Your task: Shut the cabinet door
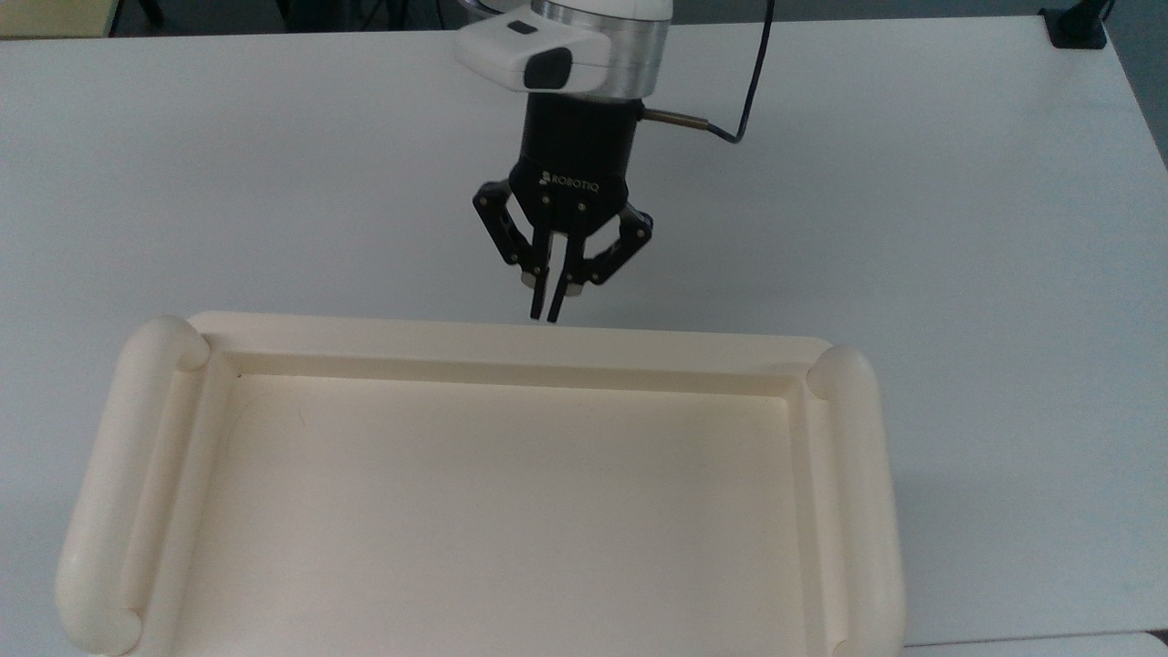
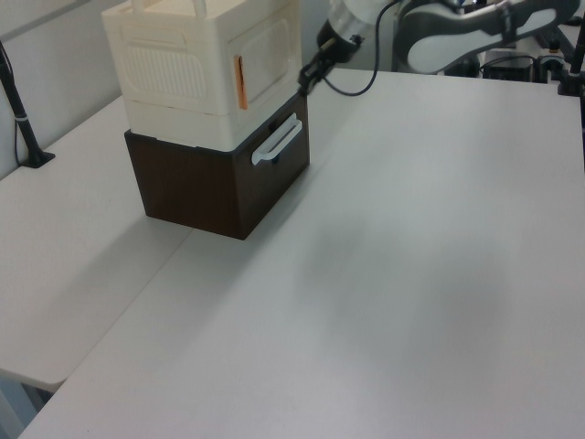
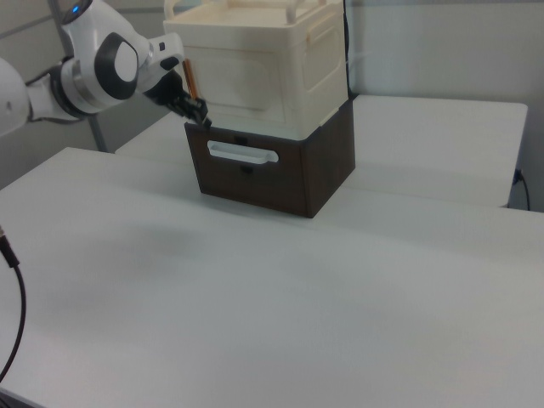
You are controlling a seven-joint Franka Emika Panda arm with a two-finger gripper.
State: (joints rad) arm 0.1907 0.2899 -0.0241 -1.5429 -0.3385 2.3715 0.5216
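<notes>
In the top view my black two-finger jaws (image 1: pixel 546 315) hang with the tips slightly apart and nothing between them, pointing at the long front rail of the large cream box-shaped cabinet (image 1: pixel 493 336) with its recessed tray-like top, the tips just short of that rail. In the left view the thin cream framed cabinet door (image 2: pixel 265 64) lies against the cabinet's front face, its small copper-coloured handle (image 2: pixel 239 81) near the left view's left edge of the panel; my jaws sit just beside the door's far edge, near the lower corner, above the dark brown wooden drawer box (image 2: pixel 219 183) that carries the cabinet on the white worktop (image 2: pixel 430 274). In the right view the jaws (image 3: pixel 199 111) are just off the front face, low at the right view's left. The door looks flush or nearly so, though I cannot tell if a crack remains. To finish well, I judge I should press square on the panel near the handle side, gently, so the cabinet does not slide on its base.
</notes>
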